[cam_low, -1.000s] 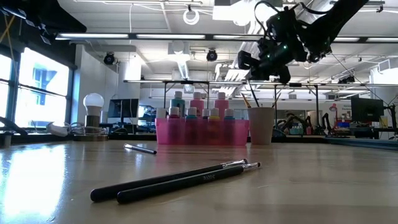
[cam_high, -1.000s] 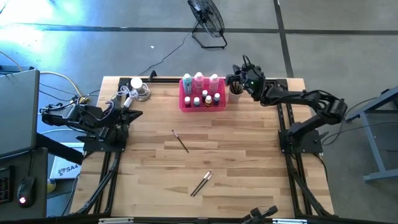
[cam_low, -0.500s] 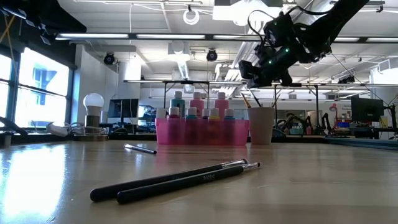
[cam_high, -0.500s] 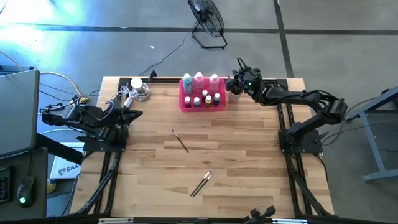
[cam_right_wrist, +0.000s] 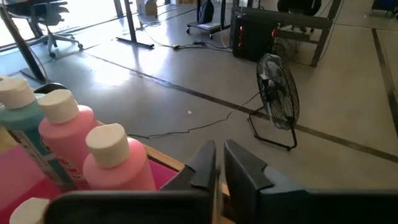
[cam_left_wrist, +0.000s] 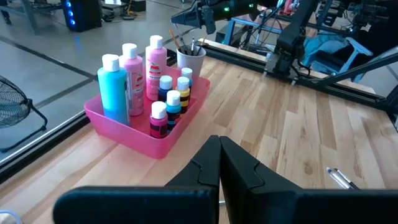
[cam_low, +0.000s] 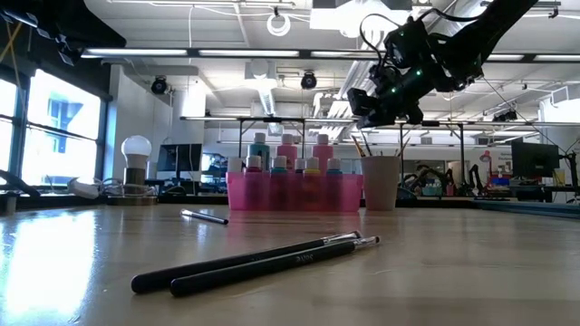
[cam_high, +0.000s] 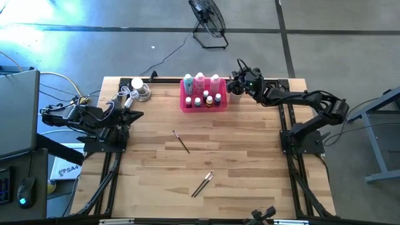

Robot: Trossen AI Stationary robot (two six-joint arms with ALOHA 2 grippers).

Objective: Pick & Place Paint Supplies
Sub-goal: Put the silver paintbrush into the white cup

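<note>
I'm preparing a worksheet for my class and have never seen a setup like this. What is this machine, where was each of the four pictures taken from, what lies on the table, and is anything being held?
This is a robot with two dark arms at a wooden table, each ending in a two-finger gripper. One picture looks straight down, one looks level across the tabletop, and two come from cameras on the arms' wrists.

The left gripper waits shut at the table's left edge, holding nothing. The right gripper hangs above the beige cup, fingers nearly together; nothing shows between them.

A pink tray beside the cup holds three tall bottles and several tiny bottles. Brushes stand in the cup. One loose paintbrush lies mid-table, and a pair of paintbrushes lies nearer the front.

A round lamp sits at the back left.
</note>
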